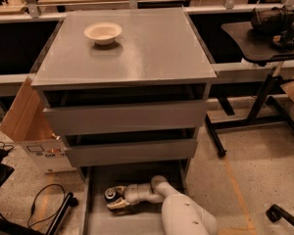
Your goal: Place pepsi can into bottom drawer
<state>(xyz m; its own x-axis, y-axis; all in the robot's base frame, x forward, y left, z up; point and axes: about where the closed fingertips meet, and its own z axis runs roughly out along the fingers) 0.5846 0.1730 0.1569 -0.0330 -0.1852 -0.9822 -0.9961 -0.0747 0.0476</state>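
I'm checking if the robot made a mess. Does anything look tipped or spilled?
Nothing stands out. The pepsi can stands upright in the open bottom drawer, at the gripper, and the white bowl sits upright on top.
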